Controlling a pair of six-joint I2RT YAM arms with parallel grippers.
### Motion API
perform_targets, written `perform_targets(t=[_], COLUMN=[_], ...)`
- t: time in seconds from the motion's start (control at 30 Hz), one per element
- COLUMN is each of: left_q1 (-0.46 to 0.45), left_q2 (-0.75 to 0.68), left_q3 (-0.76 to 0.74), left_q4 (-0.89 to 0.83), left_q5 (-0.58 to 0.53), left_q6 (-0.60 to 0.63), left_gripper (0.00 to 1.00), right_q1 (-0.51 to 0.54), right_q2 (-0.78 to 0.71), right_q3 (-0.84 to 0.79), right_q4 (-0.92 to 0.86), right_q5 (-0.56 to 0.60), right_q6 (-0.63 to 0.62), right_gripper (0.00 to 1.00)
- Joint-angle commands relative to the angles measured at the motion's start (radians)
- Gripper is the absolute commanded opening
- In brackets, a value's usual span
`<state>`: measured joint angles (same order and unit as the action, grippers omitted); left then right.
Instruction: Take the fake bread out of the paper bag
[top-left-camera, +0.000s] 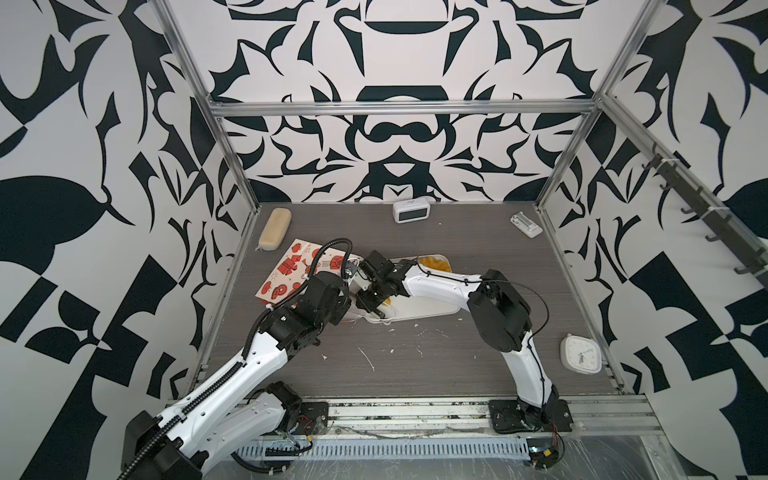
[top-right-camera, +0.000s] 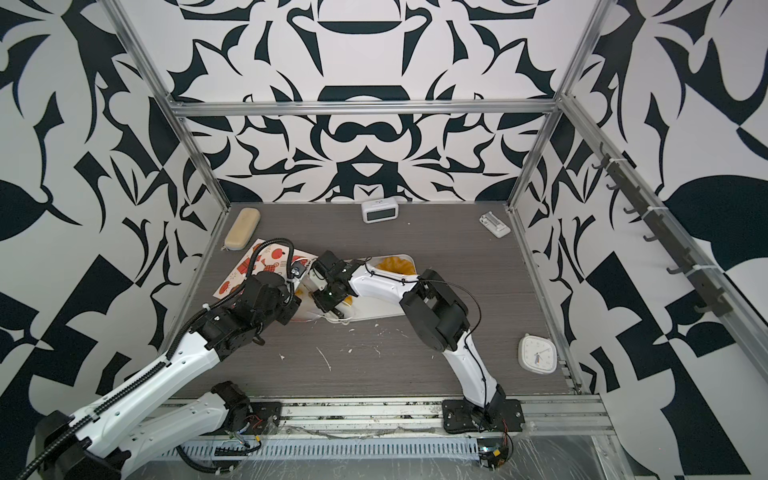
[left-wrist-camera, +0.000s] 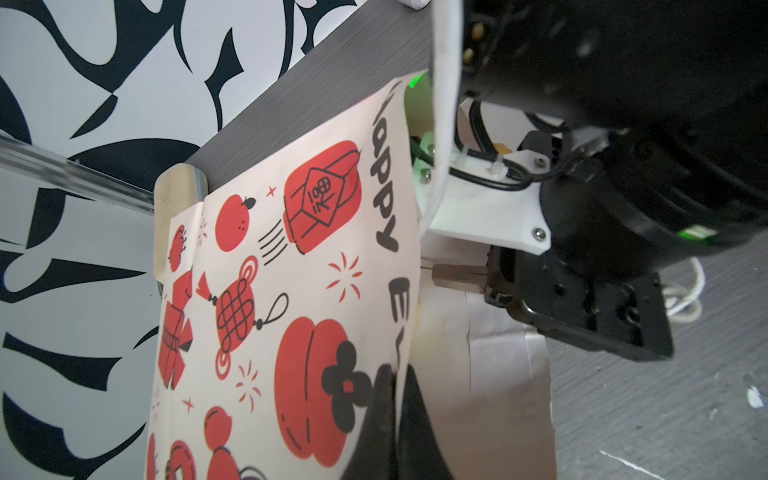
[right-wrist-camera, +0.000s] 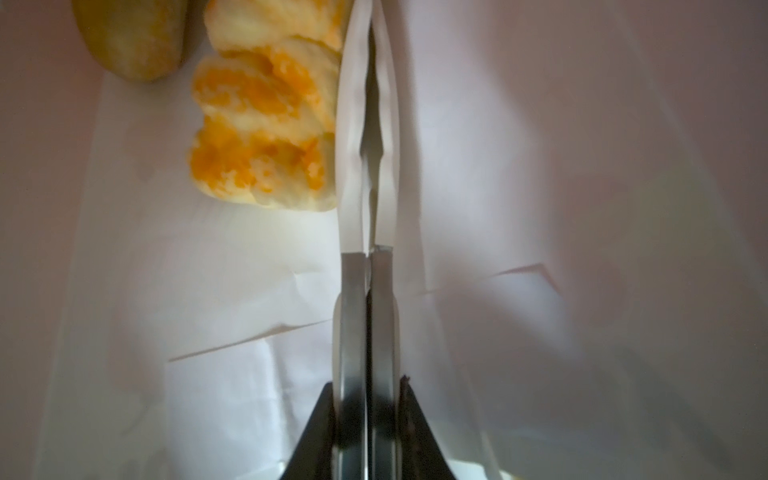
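Your left claw (left-wrist-camera: 399, 399) pinches the paper bag (left-wrist-camera: 291, 291) by its rim; your right claw (right-wrist-camera: 368, 137) grips a pair of tongs, their closed tips inside the bag beside a braided roll (right-wrist-camera: 262, 137).

Inside the bag (right-wrist-camera: 582, 166), the pair of tongs in the right gripper (right-wrist-camera: 368, 137), pressed together, is lying along the white floor with a braided roll (right-wrist-camera: 262, 124) crowding just beside one tong arm and a second roll (right-wrist-camera: 133, 37) sitting past it, while the other side is staying bare paper. The left arm (top-left-camera: 316, 307) and right wrist (top-left-camera: 386, 278) are crowding the bag's mouth. The tabletop (top-left-camera: 415, 361) near the front is lying open.
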<state>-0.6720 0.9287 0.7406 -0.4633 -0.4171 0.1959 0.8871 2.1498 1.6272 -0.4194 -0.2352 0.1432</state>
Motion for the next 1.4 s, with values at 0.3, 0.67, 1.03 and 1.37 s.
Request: perform_targets(t=[0.3,0.67,1.03,1.37], left_q1=[-0.021,-0.047,-0.067,-0.067], left_q2=[0.093,0.059,-0.05,-0.073], left_q3=[0.062,0.011,-0.057,-0.074], left_q4=[0.016,0.054,0.025,0.045], left_q5=[0.099,0.101,0.075,0.069], left_q6=[0.092,0.184,0.203,0.207], left_gripper=[0.0,0.0,0.0,0.0], right_q1=[0.074,0.163,0.144,0.066], right_q2=[-0.173,-0.204,-0.18,-0.157], right_q3=[-0.16,-0.282,-0.23,-0.182], right_q4=[0.095,0.239,0.313,0.286], right_q5=[0.225,0.381,0.413,0.174], right_q6=[-0.004,0.223,0.148,-0.006], right_gripper=[0.04,0.04,0.04,0.02])
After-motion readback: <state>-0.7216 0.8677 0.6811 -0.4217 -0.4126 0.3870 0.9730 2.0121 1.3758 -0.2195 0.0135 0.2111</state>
